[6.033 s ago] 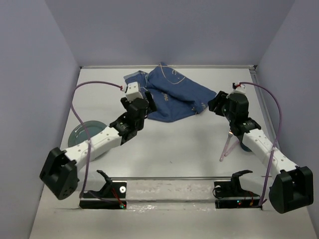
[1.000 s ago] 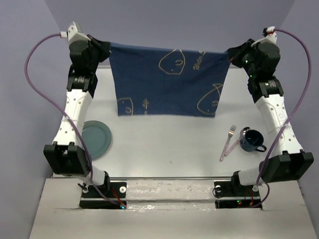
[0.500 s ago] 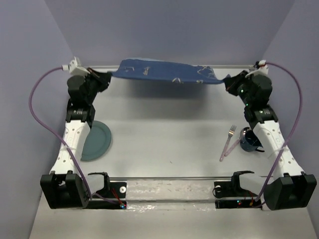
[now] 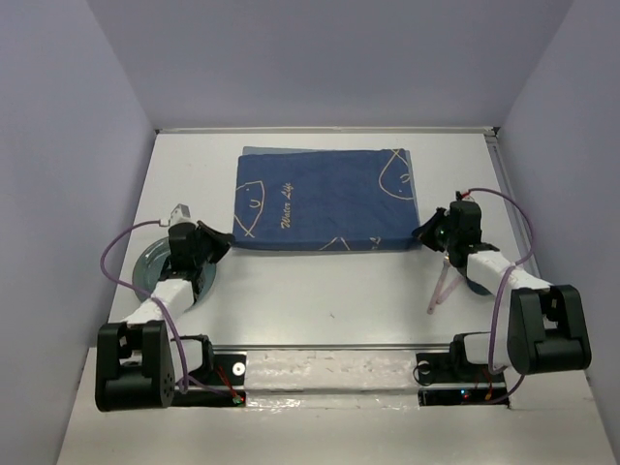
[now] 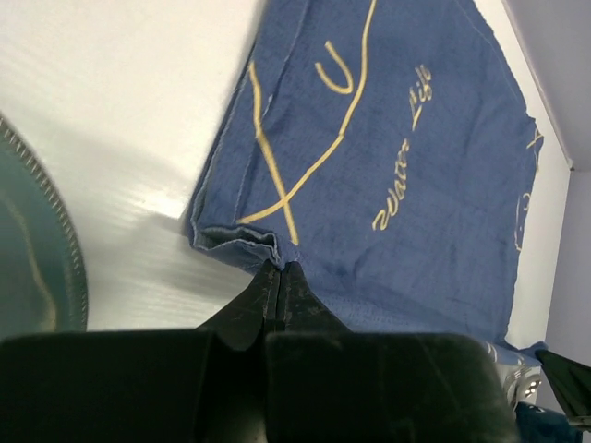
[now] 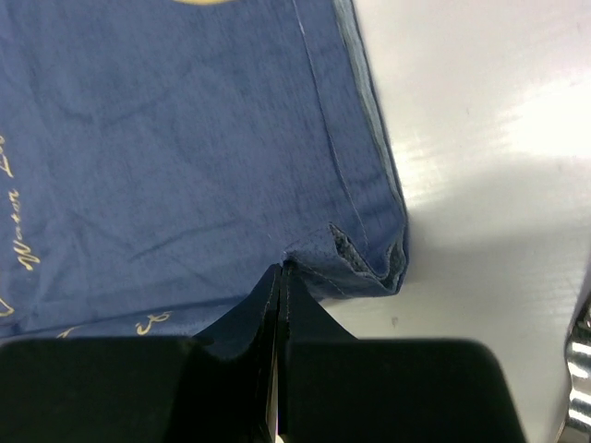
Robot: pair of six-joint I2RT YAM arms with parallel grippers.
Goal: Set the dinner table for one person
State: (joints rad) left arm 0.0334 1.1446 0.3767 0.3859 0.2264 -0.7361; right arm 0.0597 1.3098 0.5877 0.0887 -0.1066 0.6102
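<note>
The dark blue cloth (image 4: pixel 325 199) with yellow line drawings lies folded double on the back middle of the white dinner table (image 4: pixel 329 291), its near edge still held up off it. My left gripper (image 4: pixel 229 239) is low at the cloth's near left corner. In the left wrist view the cloth (image 5: pixel 397 157) has its bunched corner pinched in the shut left gripper (image 5: pixel 279 266). My right gripper (image 4: pixel 420 233) is at the near right corner. In the right wrist view it (image 6: pixel 280 268) is shut on the hem of the cloth (image 6: pixel 166 138), beside a small puckered fold.
A grey-green plate (image 4: pixel 145 263) lies at the left, partly under my left arm, and shows in the wrist view (image 5: pixel 32 268). Pink-handled cutlery (image 4: pixel 441 291) lies at the right next to my right arm. Side walls enclose the table.
Both arms have come down and toward the near side. The cloth, which hung stretched in the air between them, now lies spread on the table but for its raised near edge, both corners still gripped.
</note>
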